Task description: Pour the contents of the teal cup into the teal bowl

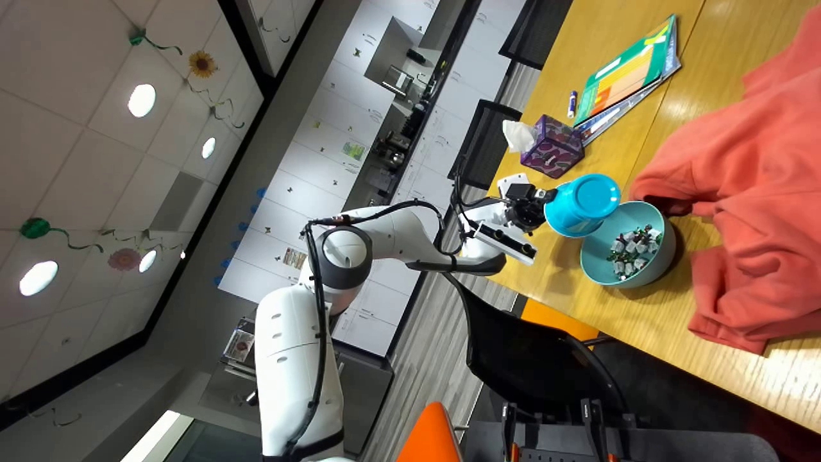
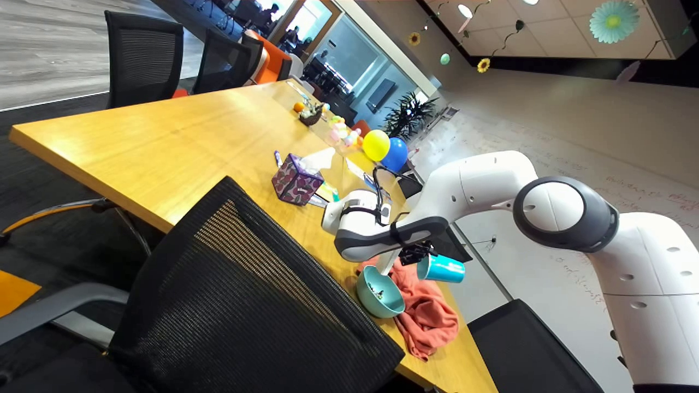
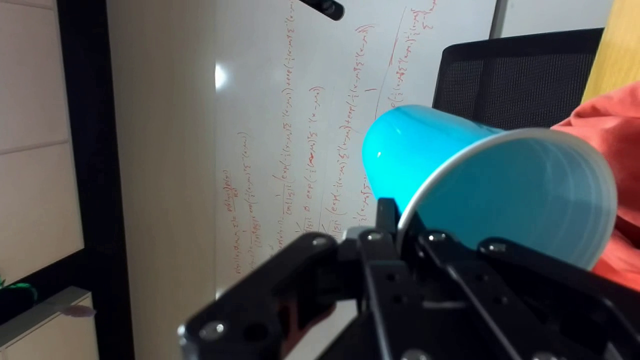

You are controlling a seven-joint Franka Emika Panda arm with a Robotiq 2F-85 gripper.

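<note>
The teal cup (image 1: pixel 587 199) is tipped with its mouth turned down and its base up, above and beside the teal bowl (image 1: pixel 598 262). In an exterior view the cup (image 2: pixel 443 268) hangs higher than the bowl (image 2: pixel 390 298). My gripper (image 3: pixel 401 220) is shut on the cup's white rim, one finger inside and one outside. In the wrist view the visible inside of the cup (image 3: pixel 520 200) shows no contents. Several small whitish and dark green pieces (image 1: pixel 635 250) lie in the bowl. The bowl is out of the wrist view.
A crumpled coral cloth (image 1: pixel 737 192) lies against the bowl's far side. A purple tissue box (image 1: pixel 553 147), a marker (image 1: pixel 572 104) and folders (image 1: pixel 628 70) lie on the wooden table (image 1: pixel 564 289). Black chairs (image 2: pixel 246 305) stand along the table edge.
</note>
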